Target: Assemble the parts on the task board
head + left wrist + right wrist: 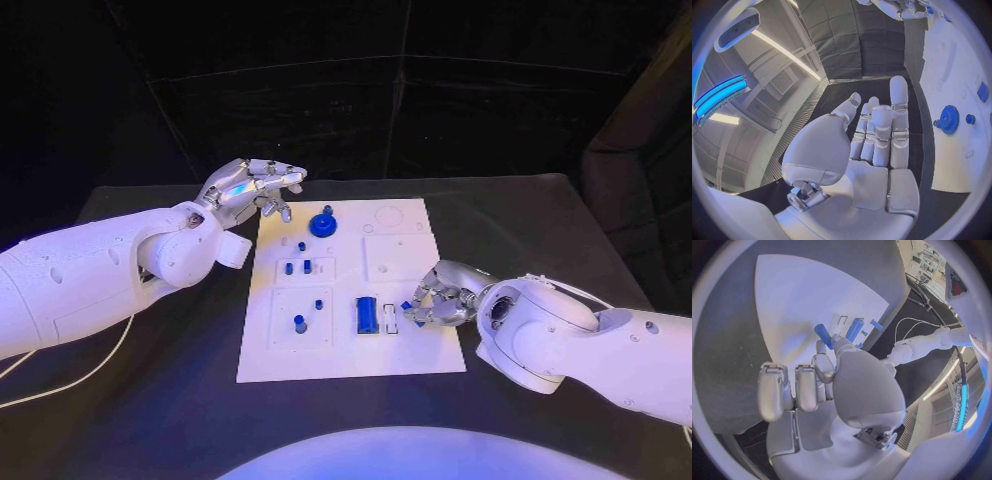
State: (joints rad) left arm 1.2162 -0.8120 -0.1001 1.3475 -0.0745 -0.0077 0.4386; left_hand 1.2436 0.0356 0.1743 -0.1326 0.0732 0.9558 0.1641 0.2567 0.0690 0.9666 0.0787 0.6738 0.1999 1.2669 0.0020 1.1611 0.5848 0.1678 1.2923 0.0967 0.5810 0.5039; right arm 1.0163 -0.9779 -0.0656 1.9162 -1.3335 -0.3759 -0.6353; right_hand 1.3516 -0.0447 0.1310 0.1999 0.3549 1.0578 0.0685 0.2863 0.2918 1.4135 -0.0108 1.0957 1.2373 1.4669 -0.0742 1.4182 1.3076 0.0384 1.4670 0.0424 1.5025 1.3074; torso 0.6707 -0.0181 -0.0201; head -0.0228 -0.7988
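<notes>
The white task board lies mid-table. On it a blue gear stands near the far edge, small blue pegs sit in the left column, and a blue block lies near the middle. My right hand hovers at the board's right edge beside the block, and in the right wrist view it pinches a short blue peg between thumb and finger. My left hand is raised over the board's far-left corner, fingers stretched out, nothing in it. The gear lies just to the right of it.
The black table surrounds the board, with dark curtains behind. A white cable trails under my left arm. Another small blue peg stands in the board's near-left square. The board's right column shows bare white recesses.
</notes>
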